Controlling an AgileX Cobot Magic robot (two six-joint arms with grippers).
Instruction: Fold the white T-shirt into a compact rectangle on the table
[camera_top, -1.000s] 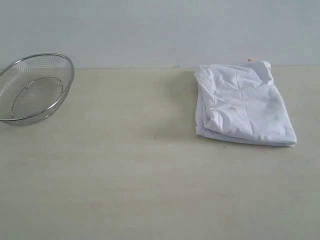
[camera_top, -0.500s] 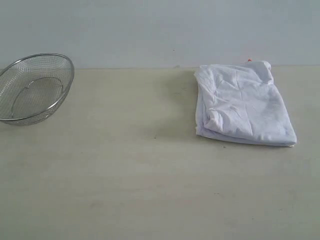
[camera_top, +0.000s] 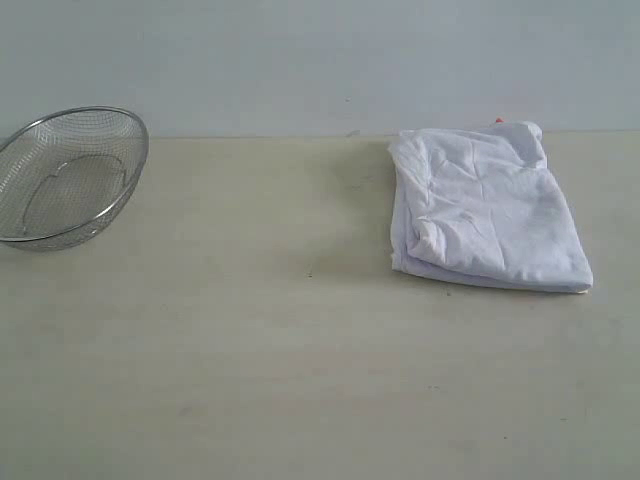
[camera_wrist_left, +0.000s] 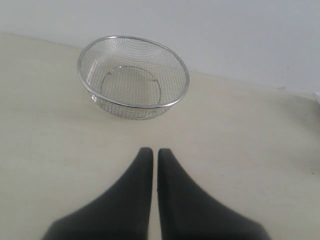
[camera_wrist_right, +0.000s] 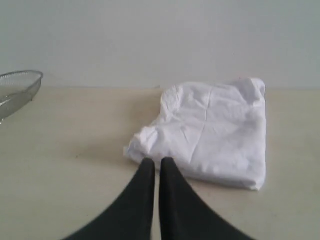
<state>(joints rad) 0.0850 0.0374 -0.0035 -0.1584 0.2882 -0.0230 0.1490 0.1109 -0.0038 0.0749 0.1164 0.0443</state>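
Exterior view is showing the white T-shirt (camera_top: 485, 215) lying already folded into a rough rectangle on the bench (camera_top: 250, 350). It is sitting toward 2 o'clock, well apart from the wire-mesh bowl (camera_top: 70, 175) resting at 10 o'clock. The bundle's long axis is running roughly from 12 toward 5 o'clock, though the camera's slant is making its true proportions hard to judge. Its rumpled, thicker fold is bulging at the 7 o'clock corner.

The cloth is looking soft, light and limp, and is likely to sag and slide open if lifted by one layer. Pinching through all layers at a corner or along the fold edge is seeming the safer hold.

The left claw (camera_wrist_left: 150, 155) is hanging clenched on nothing, facing the bowl. The right claw (camera_wrist_right: 154, 162) is likewise clenched and empty, pointing toward the shirt from well back.
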